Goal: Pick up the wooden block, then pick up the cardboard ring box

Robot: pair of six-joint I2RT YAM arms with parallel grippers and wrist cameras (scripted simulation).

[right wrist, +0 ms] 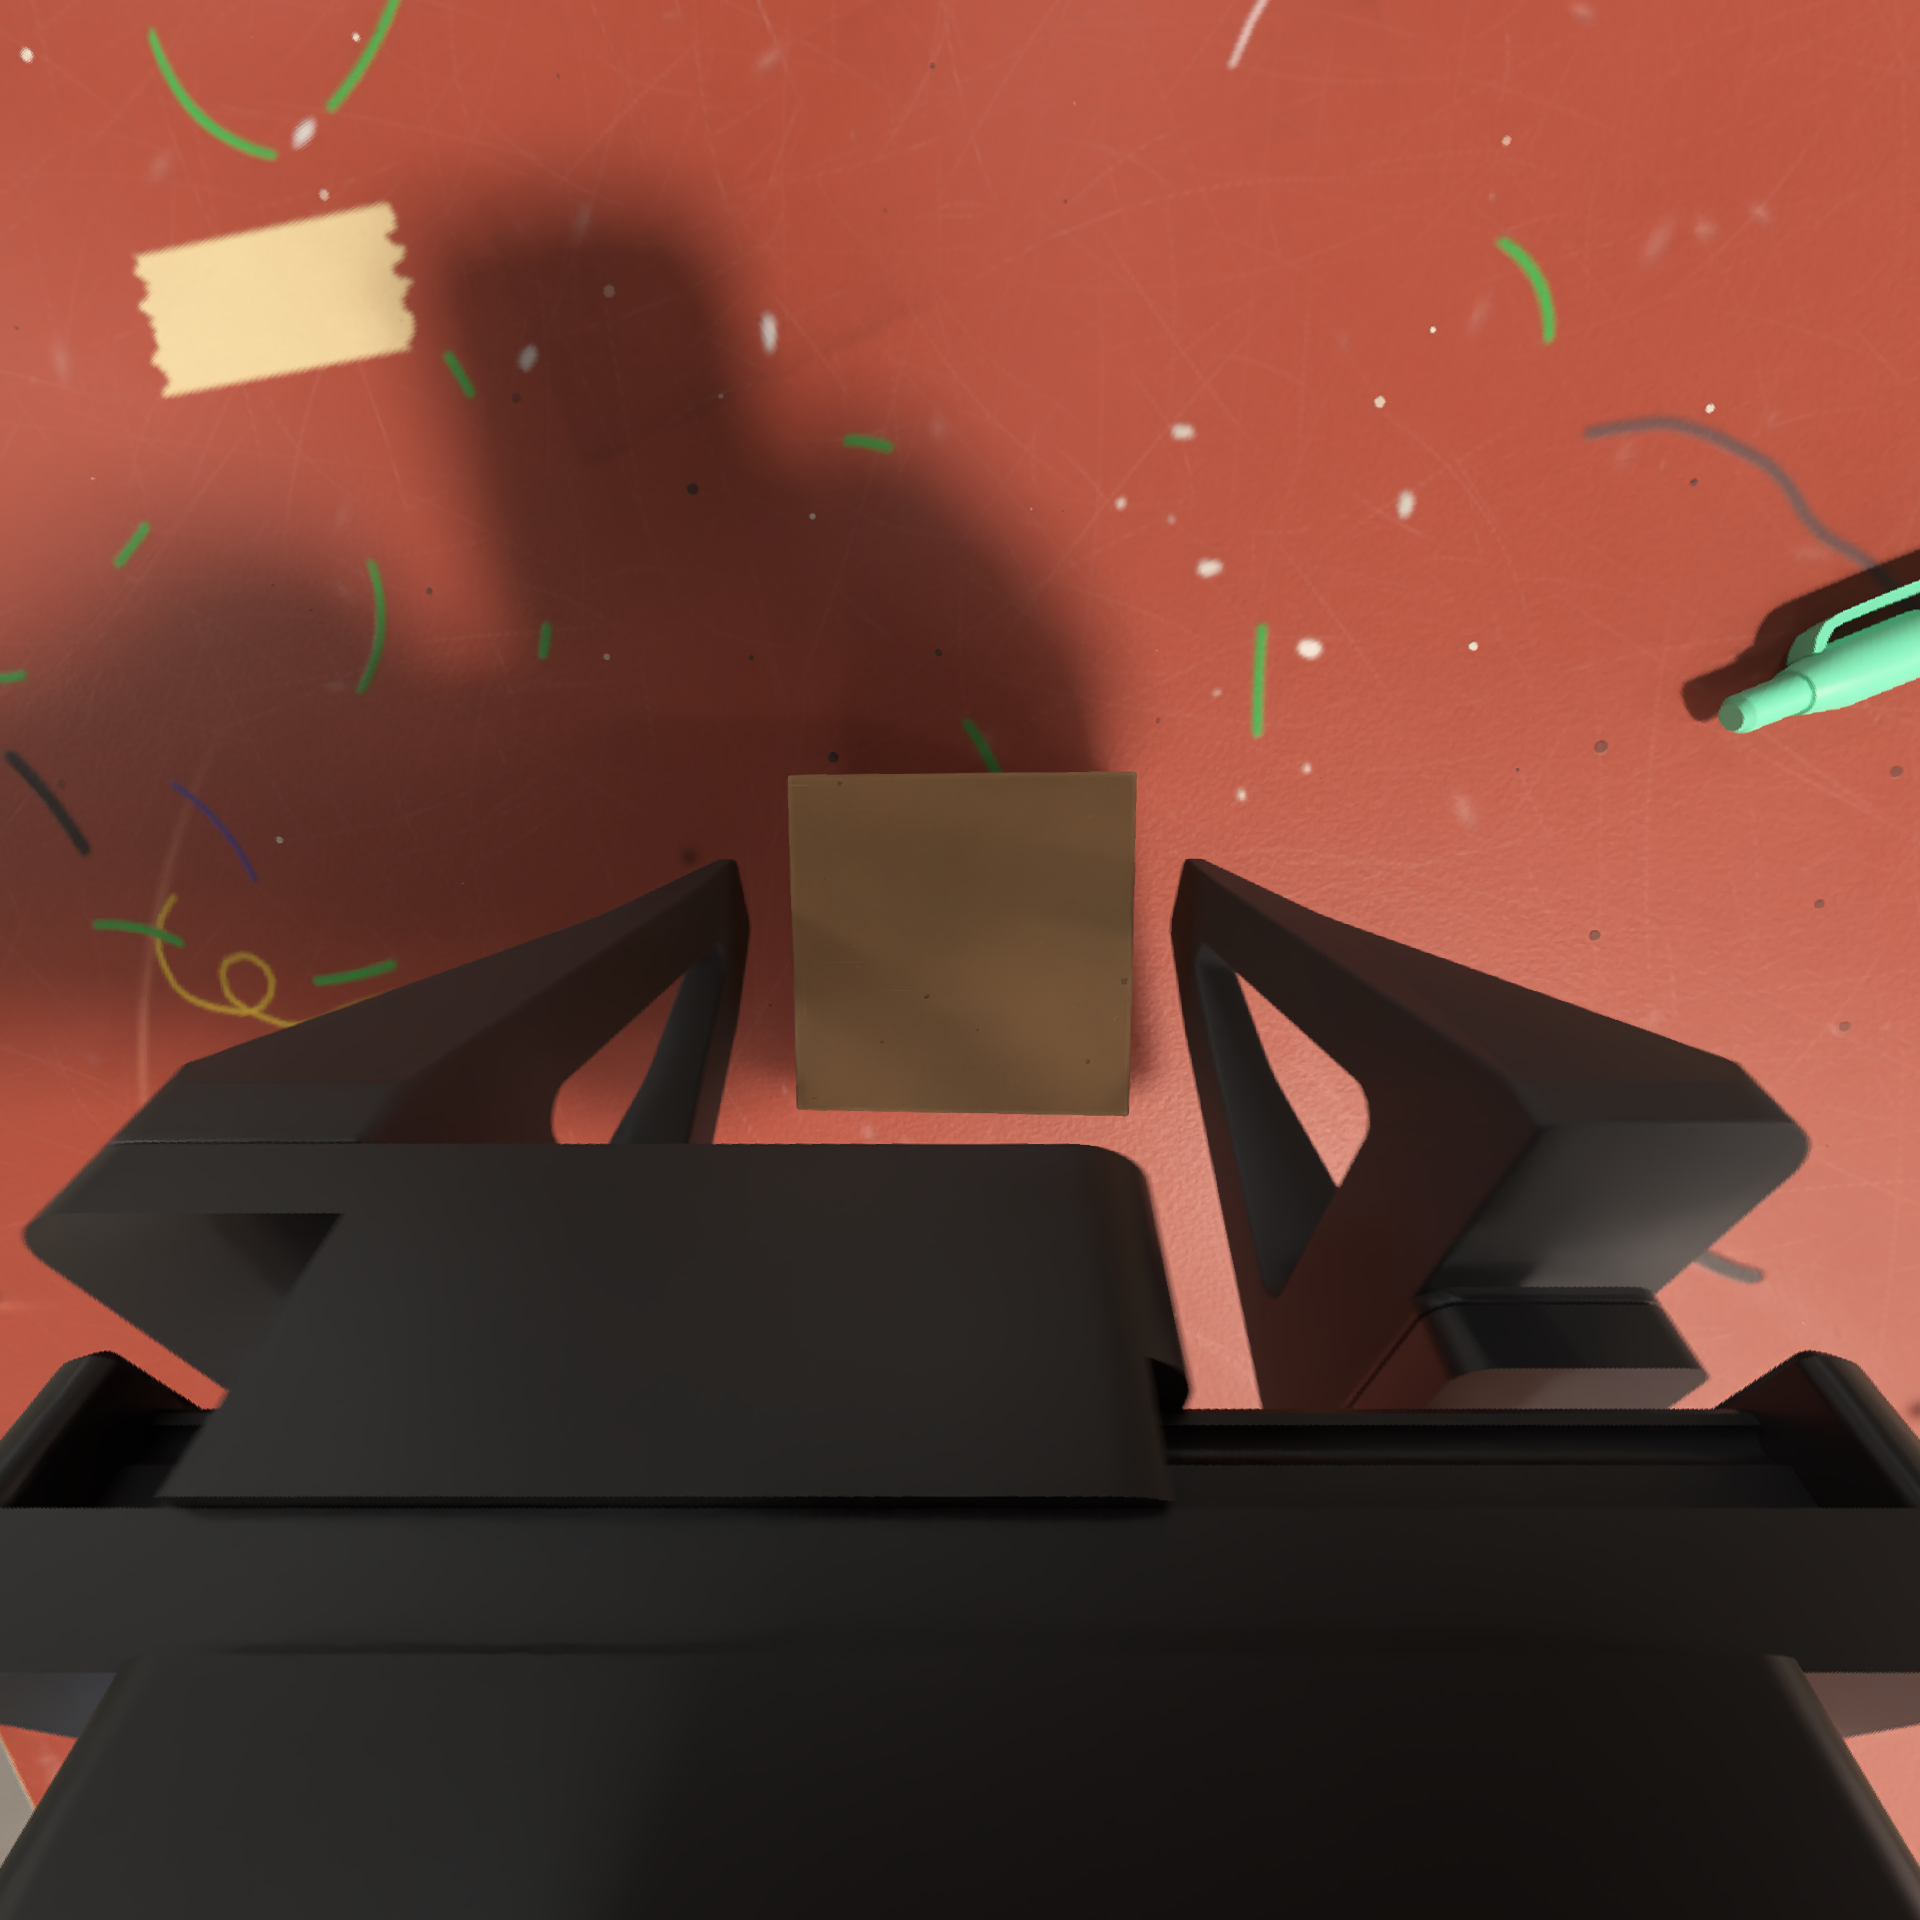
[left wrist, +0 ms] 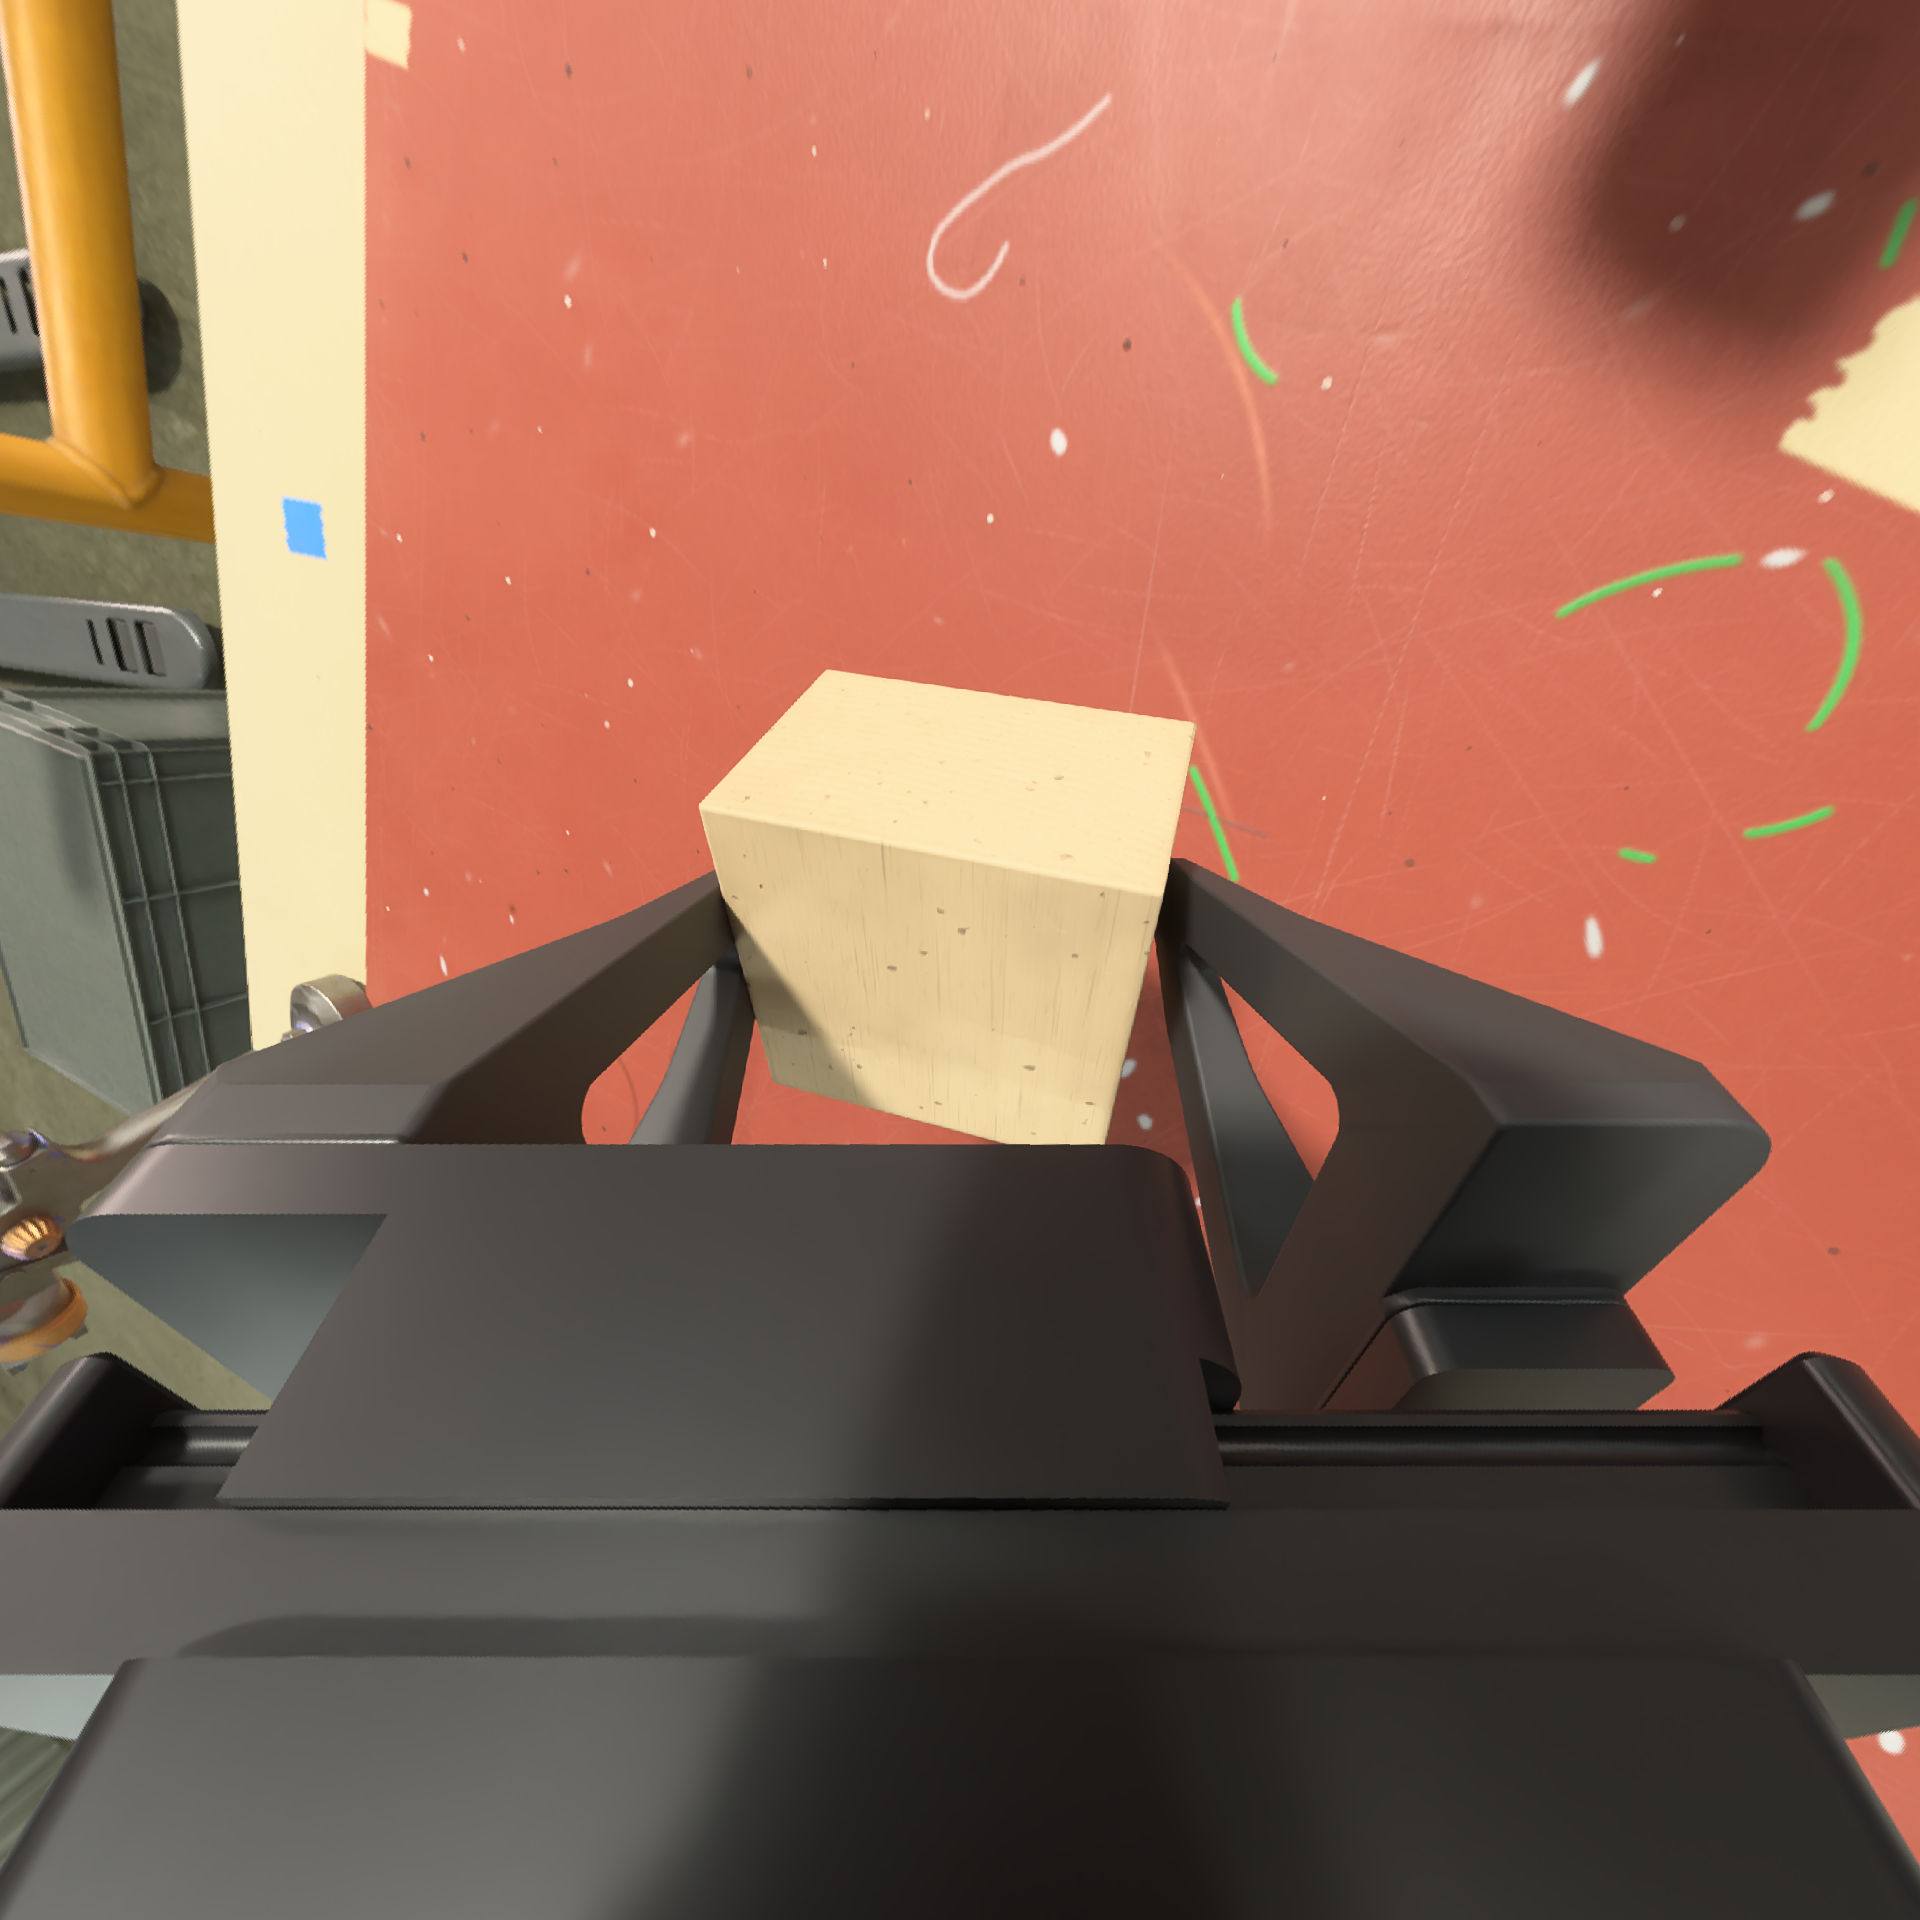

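A pale wooden block [left wrist: 951, 883] sits between the two black fingers of my left gripper [left wrist: 945, 914], which is shut on it and holds it above the red mat [left wrist: 831, 364]. A brown cardboard ring box [right wrist: 961, 940] lies flat on the red mat [right wrist: 1351, 260] in the right wrist view. My right gripper [right wrist: 961, 904] is open, with one finger on each side of the box and a small gap to each side. The box lies partly in the arm's shadow.
A mint green pen [right wrist: 1829, 670] lies at the right edge of the right wrist view. A strip of tan tape [right wrist: 275, 301] is stuck to the mat. In the left wrist view the table's cream edge [left wrist: 291, 623], an orange frame [left wrist: 83, 260] and a grey crate [left wrist: 114, 894] stand at the left.
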